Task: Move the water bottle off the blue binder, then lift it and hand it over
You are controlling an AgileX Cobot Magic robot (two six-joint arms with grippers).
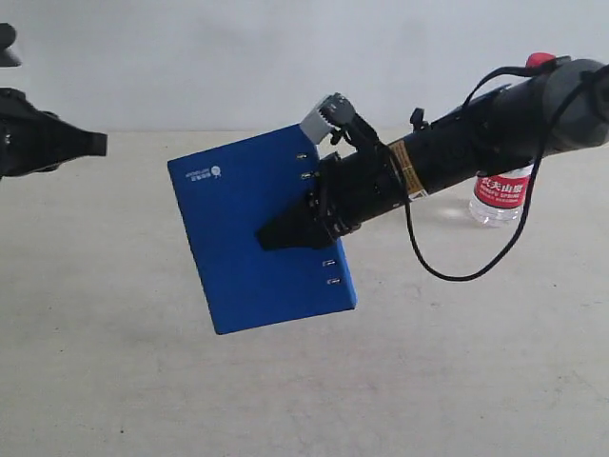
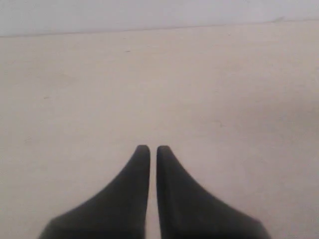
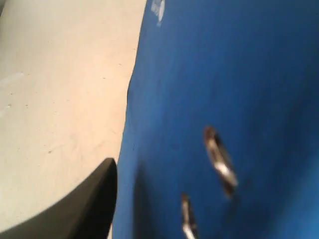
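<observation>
Currently: matte beige tabletop [image 1: 114, 381], plain white wall [image 1: 285, 57]; right tool [image 1: 274, 237] clamps flat blue binder [image 1: 238, 238], tilted, airborne; left tool [image 2: 153, 152] near-closed, empty; clear water bottle [image 1: 501, 195] upright.

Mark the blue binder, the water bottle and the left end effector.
Flat bright blue ring binder [image 1: 243, 243]: exterior view, on its bare cover.
Small clear plastic water bottle [image 1: 502, 190]: exterior view, on its red label.
Black left end effector [image 2: 153, 149]: left wrist view, midway between its fingertips.

- 1 blue binder [image 1: 247, 238]
- 1 water bottle [image 1: 501, 195]
- 2 claws: left claw [image 2: 153, 148], right claw [image 1: 271, 235]
- 1 surface [image 1: 428, 381]
- 4 metal slots [image 1: 306, 175] visible on the binder edge, others hidden
</observation>
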